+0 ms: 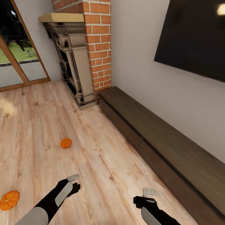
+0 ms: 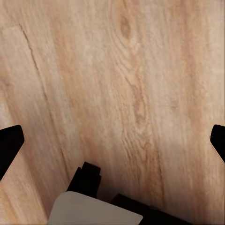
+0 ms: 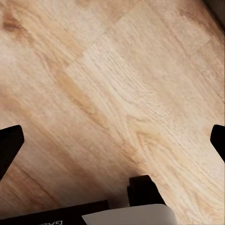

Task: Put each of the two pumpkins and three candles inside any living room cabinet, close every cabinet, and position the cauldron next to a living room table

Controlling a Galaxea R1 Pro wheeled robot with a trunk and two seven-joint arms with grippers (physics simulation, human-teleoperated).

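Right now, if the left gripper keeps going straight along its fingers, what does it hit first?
Most likely the bare wood plank floor. The left wrist view looks along the open left gripper straight onto planks, with nothing between the fingers. The nearer pumpkin lies well off that line. Depth to the floor is unclear.

Ornate beige-and-black fireplace surround (image 1: 73, 67) against red brick chimney (image 1: 97, 40), large black flat screen (image 1: 195, 36) mounted on beige wall (image 1: 137, 59), glazed wooden door (image 1: 17, 53) beyond, light wood plank floor (image 1: 93, 156).

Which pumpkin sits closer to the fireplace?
The smaller-looking pumpkin mid-floor, ahead of the left gripper. The other pumpkin lies at the head view's lower-left edge, farther from the fireplace.
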